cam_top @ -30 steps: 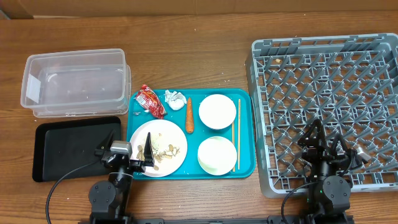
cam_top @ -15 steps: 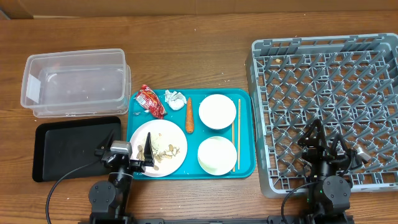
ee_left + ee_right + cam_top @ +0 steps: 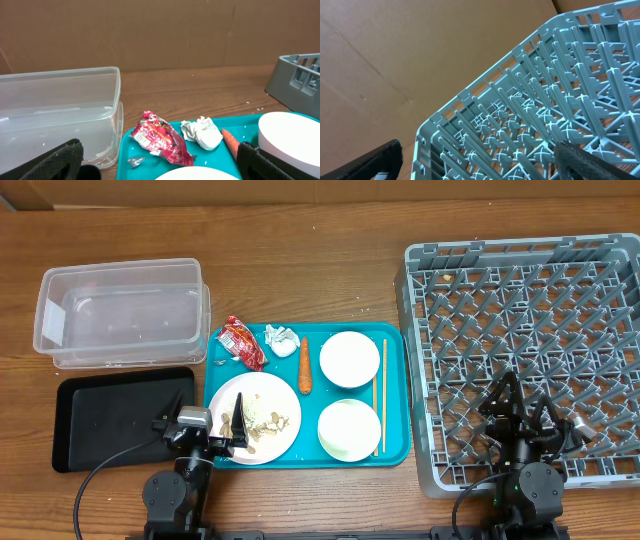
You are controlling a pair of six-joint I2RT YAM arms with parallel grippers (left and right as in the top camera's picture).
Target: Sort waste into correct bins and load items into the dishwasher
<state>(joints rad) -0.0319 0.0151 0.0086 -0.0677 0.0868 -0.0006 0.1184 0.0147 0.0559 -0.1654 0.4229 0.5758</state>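
At the upper left of the overhead view stands the clear tub [image 3: 122, 325], and just below it lies the black tray [image 3: 110, 418]. The left gripper [image 3: 160, 146] hangs at the lower left corner of the teal tray [image 3: 395, 350], its jaws spread wide and holding nothing. On this tray, along the top, lie the red wrapper [image 3: 242, 342] (it overlaps the tray's rim), the paper ball [image 3: 281, 339] and the carrot [image 3: 305, 365]. Below them is the plate [image 3: 268, 390] with food scraps [image 3: 268, 420]. To the right are two bowls [image 3: 350, 359] [image 3: 349, 429] and then the chopsticks [image 3: 380, 395]. The grey rack [image 3: 530, 350] fills the right side. The right gripper [image 3: 522, 408] is over its lower part, also wide open and empty.
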